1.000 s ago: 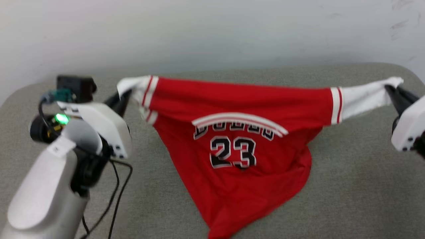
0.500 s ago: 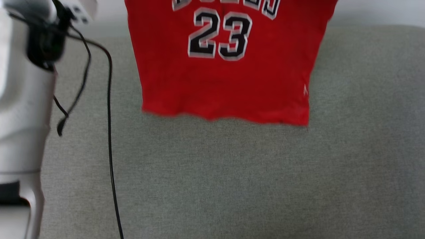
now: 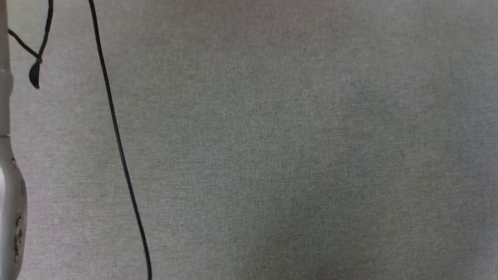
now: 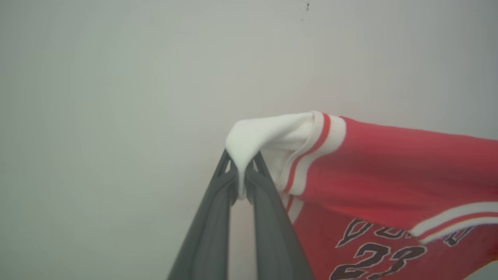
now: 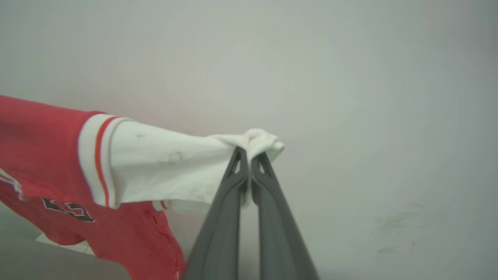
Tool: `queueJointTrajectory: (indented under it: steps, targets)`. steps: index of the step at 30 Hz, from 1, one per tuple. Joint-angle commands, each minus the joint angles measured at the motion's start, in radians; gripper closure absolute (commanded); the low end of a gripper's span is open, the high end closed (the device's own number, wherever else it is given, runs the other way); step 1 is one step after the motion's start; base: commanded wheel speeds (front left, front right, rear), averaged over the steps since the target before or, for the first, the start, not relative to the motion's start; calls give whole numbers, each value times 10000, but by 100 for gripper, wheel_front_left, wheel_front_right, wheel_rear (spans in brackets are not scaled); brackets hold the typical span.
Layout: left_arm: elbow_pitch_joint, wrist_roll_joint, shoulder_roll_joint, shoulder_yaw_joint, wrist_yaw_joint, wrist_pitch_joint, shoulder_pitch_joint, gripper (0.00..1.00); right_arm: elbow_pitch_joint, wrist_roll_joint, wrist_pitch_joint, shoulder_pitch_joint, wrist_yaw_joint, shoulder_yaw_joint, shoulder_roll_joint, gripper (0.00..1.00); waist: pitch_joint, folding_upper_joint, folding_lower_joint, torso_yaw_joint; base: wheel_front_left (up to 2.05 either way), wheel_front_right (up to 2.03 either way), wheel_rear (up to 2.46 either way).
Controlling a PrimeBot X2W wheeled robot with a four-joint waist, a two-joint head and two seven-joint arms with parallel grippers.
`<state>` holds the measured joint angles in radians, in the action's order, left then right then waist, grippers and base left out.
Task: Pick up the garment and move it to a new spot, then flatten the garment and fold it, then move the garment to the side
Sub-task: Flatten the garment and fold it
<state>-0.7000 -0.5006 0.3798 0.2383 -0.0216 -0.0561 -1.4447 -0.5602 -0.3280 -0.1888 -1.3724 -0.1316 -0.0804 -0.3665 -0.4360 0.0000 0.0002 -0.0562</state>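
Note:
The garment (image 4: 389, 163) is a bright red jersey with white sleeves, striped seam trim and black white-outlined characters. It hangs in the air in front of a pale wall. In the left wrist view my left gripper (image 4: 241, 175) is shut on the tip of one white sleeve. In the right wrist view my right gripper (image 5: 249, 155) is shut on the end of the other white sleeve, and the garment (image 5: 39, 155) stretches away to the left from it.
The head view looks down on a grey fabric surface (image 3: 272, 155). A black cable (image 3: 116, 144) runs down its left side. A pale part of my arm (image 3: 7, 194) stands along the left edge.
Both grippers have lifted the garment off the grey surface and stretched it between them. The head view has tilted down, so the garment has left it.

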Motion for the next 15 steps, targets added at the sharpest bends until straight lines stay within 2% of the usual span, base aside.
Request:
queueJointTrajectory:
  steps: [1, 15]
  targets:
    - [-224, -43, 9, -72, -39, -198, -77, 100, -216, -54, 184, -159, 17, -100, 76, 100, -296, 0, -2, -25, 0, 0, 0]
    - [-2630, -667, -745, -112, -702, -1741, 1297, 100, -2345, -1349, 1420, 855, 14, -1429, 727, 100, -905, 0, -2, 97, 0, 0, 0]
